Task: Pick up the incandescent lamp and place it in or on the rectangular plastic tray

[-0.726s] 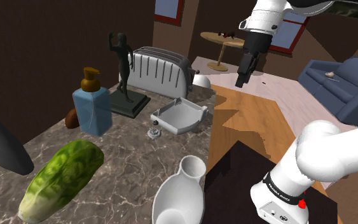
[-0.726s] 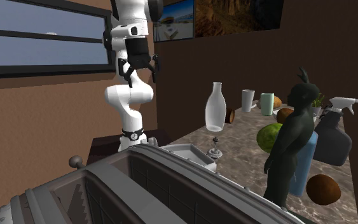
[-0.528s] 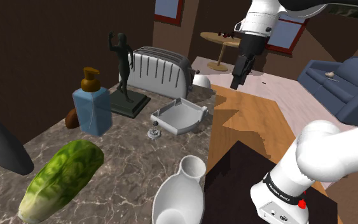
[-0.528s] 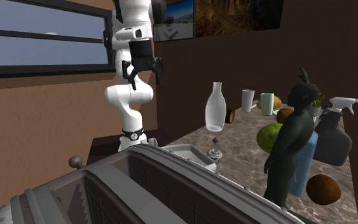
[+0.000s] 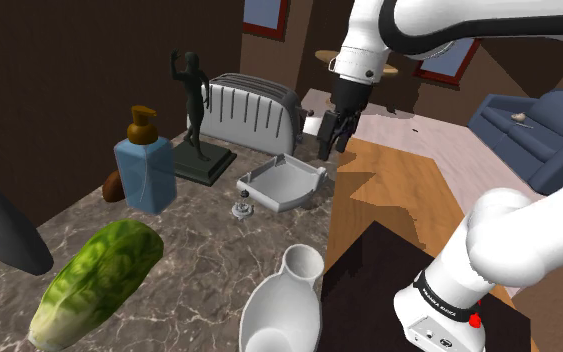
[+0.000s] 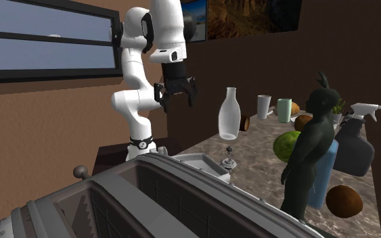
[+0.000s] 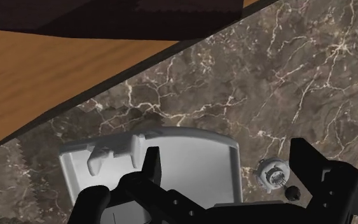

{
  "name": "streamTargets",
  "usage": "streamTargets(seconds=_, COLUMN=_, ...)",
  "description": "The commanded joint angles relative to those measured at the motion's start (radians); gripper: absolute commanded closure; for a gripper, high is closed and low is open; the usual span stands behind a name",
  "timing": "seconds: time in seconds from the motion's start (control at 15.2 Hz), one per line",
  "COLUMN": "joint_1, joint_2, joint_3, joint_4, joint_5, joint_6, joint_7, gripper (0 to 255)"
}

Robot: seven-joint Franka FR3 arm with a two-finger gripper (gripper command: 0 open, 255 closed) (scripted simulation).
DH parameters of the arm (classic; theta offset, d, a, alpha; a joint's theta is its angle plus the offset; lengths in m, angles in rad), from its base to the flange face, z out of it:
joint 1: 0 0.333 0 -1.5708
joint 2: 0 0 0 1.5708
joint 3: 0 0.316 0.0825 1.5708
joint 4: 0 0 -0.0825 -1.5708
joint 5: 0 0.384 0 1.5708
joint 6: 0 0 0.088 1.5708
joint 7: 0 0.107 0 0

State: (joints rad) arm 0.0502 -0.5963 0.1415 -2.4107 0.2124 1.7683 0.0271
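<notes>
One open tool (image 5: 329,148), over one grey tray (image 5: 287,183), one small lamp (image 5: 240,208) just beside

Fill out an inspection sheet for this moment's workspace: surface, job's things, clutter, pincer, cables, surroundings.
Surface: dark veined marble countertop.
Job's things: small clear incandescent lamp on a grey base stands on the countertop just beside the grey rectangular tray; the tray holds nothing.
Clutter: grey slotted toaster, dark figurine on a base, blue soap dispenser with brown pump, green lettuce head, white vase, dark spray bottle.
Pincer: black two-finger pincer open, in the air near the tray, holding nothing.
Cables: nothing seen.
Surroundings: wooden floor, blue sofa.
</notes>
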Motion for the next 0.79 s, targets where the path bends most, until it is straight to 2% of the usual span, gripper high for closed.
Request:
streamTargets(seconds=0.0, joint_1=0.007, joint_2=0.06, joint_3=0.031, joint_4=0.013, joint_5=0.017, joint_6=0.06, joint_7=0.032, gripper=0)
streamTargets(seconds=0.4, joint_1=0.023, joint_2=0.247, joint_3=0.115, joint_4=0.065, joint_5=0.038, joint_6=0.228, joint_7=0.126, gripper=0)
streamTargets(seconds=0.73, joint_1=0.032, joint_2=0.424, joint_3=0.176, joint_4=0.146, joint_5=0.017, joint_6=0.349, joint_7=0.215, gripper=0)
